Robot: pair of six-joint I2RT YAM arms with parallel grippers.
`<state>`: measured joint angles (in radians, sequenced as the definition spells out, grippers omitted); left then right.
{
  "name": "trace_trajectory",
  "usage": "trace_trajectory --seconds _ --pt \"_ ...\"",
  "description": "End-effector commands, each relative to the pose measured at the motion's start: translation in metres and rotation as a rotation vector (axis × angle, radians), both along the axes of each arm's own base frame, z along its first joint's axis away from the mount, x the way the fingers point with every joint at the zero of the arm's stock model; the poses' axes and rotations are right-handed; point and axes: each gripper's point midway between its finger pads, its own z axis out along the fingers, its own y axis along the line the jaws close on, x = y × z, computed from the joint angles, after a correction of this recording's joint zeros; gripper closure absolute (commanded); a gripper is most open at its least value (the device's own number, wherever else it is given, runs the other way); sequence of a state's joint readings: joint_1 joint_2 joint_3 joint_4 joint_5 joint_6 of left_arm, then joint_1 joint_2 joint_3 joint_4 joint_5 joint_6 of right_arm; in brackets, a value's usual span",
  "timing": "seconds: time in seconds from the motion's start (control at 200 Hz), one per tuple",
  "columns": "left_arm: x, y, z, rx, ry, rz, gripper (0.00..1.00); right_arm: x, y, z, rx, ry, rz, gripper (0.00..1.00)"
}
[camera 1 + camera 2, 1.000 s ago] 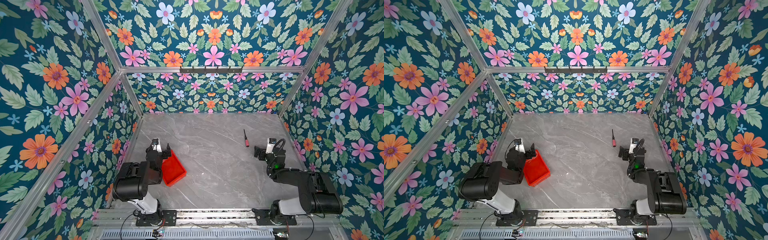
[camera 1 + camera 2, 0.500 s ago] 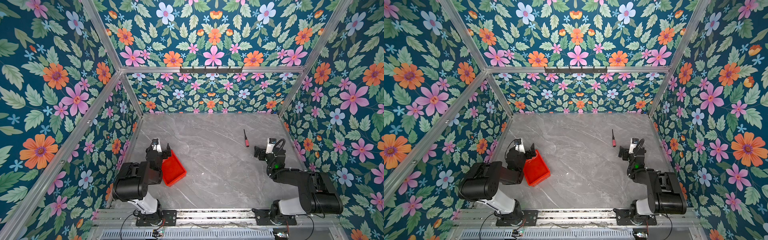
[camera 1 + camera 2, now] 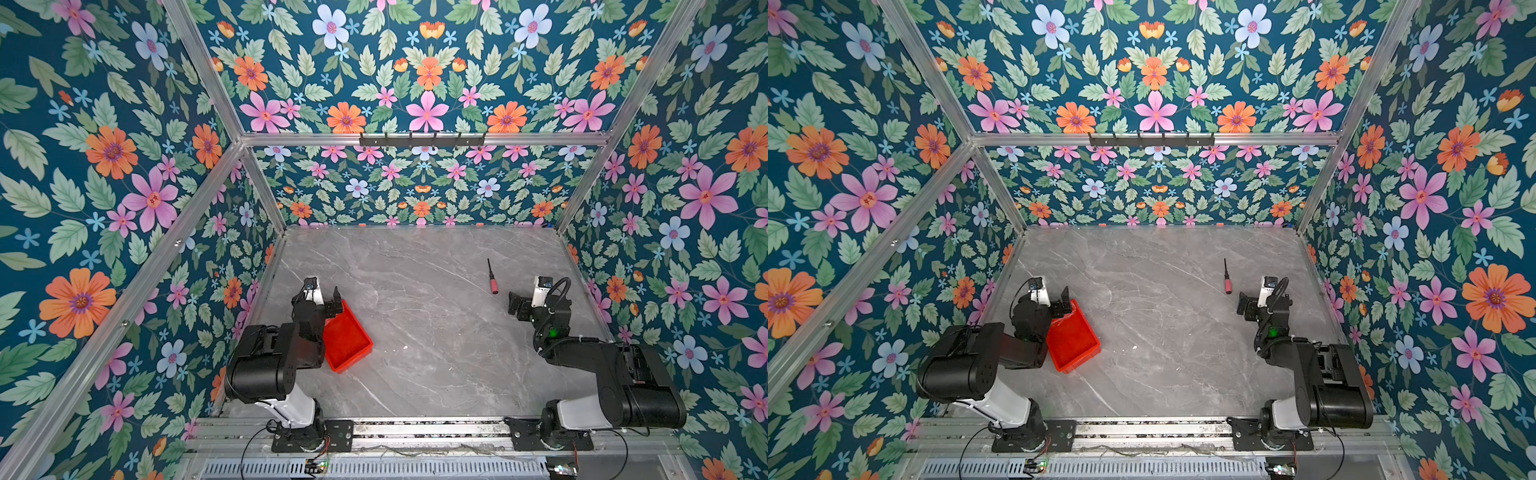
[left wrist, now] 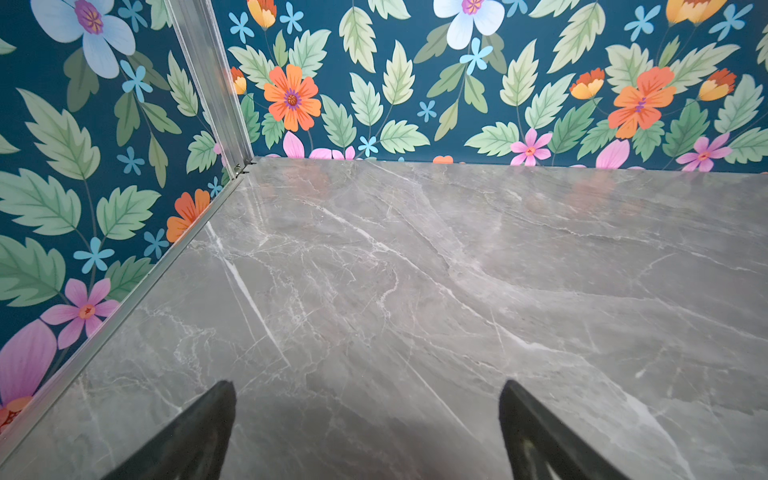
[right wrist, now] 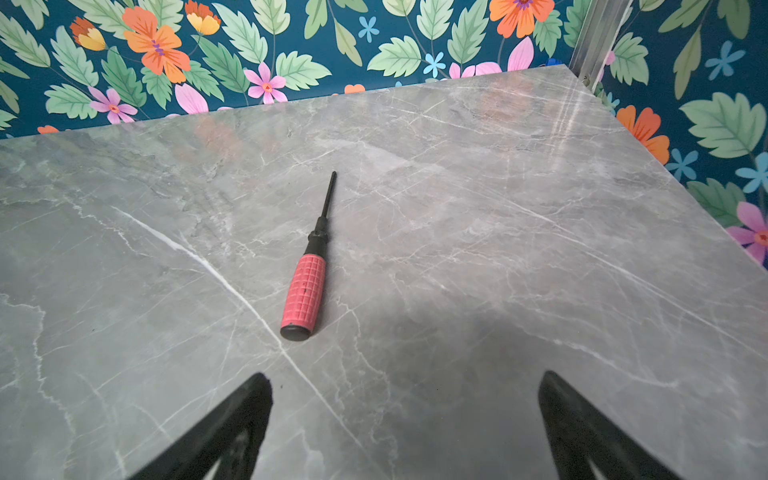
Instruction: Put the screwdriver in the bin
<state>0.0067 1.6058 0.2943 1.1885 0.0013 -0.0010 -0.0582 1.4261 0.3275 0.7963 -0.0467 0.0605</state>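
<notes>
Roughly front-to-back, screwdriver [image 3: 491, 277] flat, shaft toward rear wall [image 3: 415, 187].

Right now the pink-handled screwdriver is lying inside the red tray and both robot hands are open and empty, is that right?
Not quite. The screwdriver lies on the grey table, well apart from the red tray, as the right wrist view and both top views show. The rest holds: the left hand and the right hand are open and empty.
</notes>
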Motion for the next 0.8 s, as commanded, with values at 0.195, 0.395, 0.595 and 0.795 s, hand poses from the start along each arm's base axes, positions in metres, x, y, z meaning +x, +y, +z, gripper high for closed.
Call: trace_trajectory --seconds 0.195,0.395,0.595,0.795 --pt "-0.004 0.002 0.015 -0.004 -0.06 0.015 0.0 0.002 0.005 0.015 0.003 -0.042 0.028 0.01" --pt "-0.011 -0.006 0.045 0.016 -0.079 -0.021 0.0 -0.001 0.008 0.036 0.011 -0.015 0.042 0.01" --pt "-0.017 -0.024 0.083 0.09 -0.115 -0.105 0.0 -0.003 0.012 0.053 0.015 0.012 0.042 0.01" --pt "-0.023 -0.078 0.106 0.094 -0.134 -0.263 0.0 -0.004 0.023 0.061 -0.012 0.109 0.06 0.01"
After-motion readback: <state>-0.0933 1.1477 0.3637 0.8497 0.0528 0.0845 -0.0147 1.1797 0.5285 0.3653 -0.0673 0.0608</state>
